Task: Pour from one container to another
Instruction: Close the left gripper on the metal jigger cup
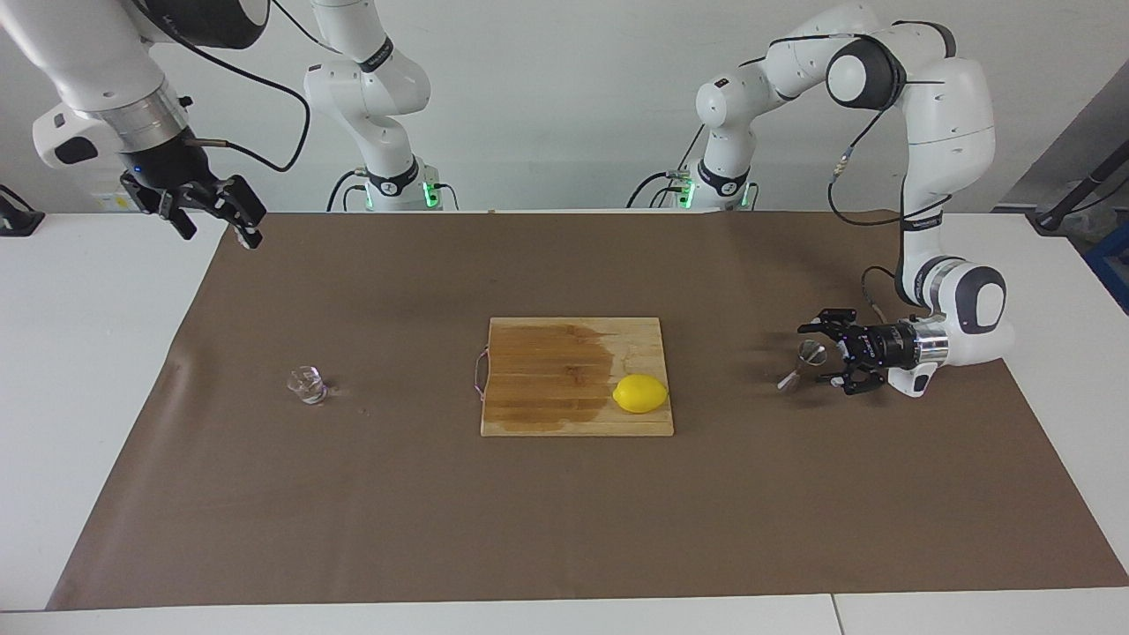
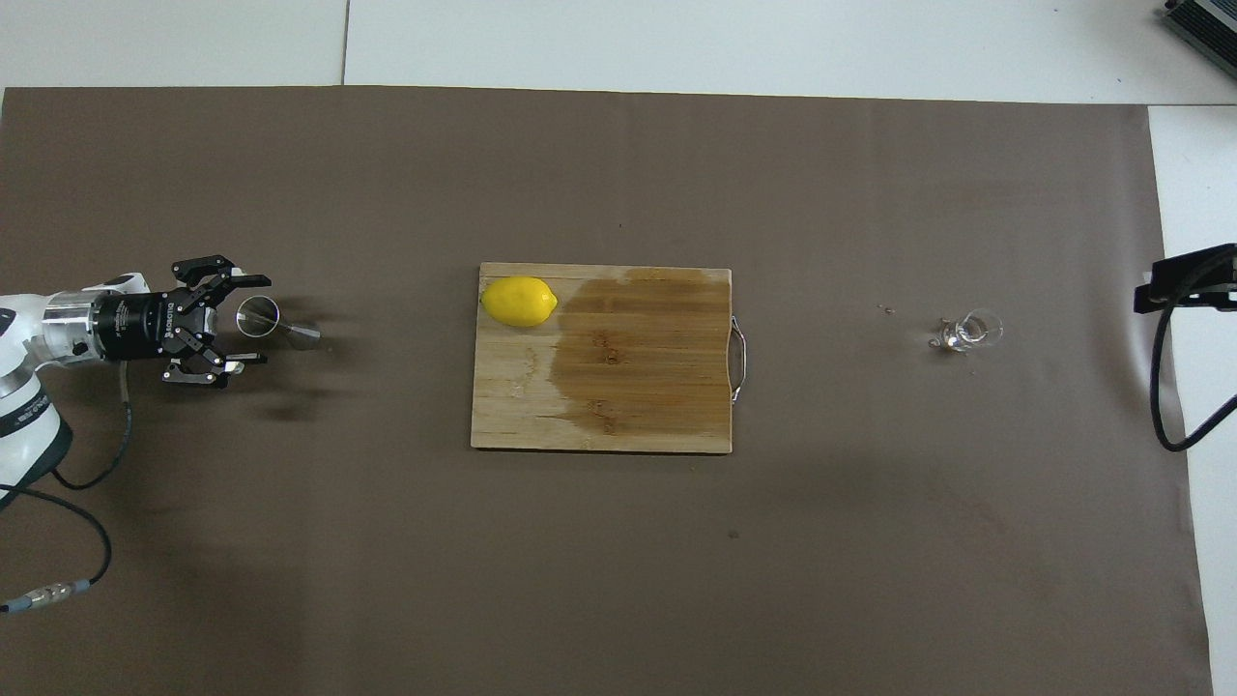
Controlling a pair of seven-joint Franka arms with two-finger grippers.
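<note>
Bright, even light from above leaves soft, faint shadows on the tabletop (image 1: 564,529); both views are sharp, without glare.
</note>
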